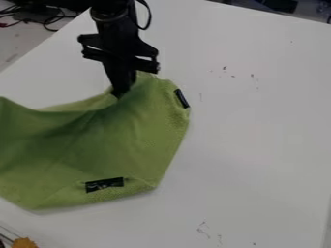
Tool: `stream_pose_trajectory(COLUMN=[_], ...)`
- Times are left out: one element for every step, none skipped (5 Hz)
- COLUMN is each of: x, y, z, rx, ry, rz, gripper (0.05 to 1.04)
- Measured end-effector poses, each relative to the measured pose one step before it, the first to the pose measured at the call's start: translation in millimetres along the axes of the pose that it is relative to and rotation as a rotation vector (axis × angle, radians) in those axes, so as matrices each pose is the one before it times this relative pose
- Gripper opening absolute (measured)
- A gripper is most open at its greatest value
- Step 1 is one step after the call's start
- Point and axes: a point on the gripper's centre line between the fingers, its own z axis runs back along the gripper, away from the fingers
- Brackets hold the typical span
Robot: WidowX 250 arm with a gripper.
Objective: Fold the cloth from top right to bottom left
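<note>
The gripper (120,91) points down at the upper edge of the green cloth (110,140), its fingers shut on the fabric. Around the fingertips the cloth is raised and bunched, with a sagging fold running from there to the left edge of the view. One dark label lies on the cloth's right side and another near its lower edge. Part of the cloth is cut off at the left of the view.
The white table (252,121) extends to the right of the cloth and below it. Cables (40,18) lie beyond the table's edge at the upper left. An orange-yellow object (24,243) shows at the bottom left corner, beside some thin rods.
</note>
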Motion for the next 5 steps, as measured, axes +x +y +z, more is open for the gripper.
stream_pose_trajectory(x=[-15.43,-8.48,-8.76,-8.74,-7.25], y=[-20.87,-9.20,-12.45,-3.14,0.49], z=[-5.21,-6.89,-4.95,-2.56,-6.36], rx=[-0.0259,-0.0368,-0.0213,-0.0138,-0.0004], ry=[0.0176,0.0173,0.0313,0.0513,0.0092], rz=[-0.0074,0.0080,0.0097,0.0060,-0.0111], gripper=[0.055,0.055,0.055,0.070,0.215])
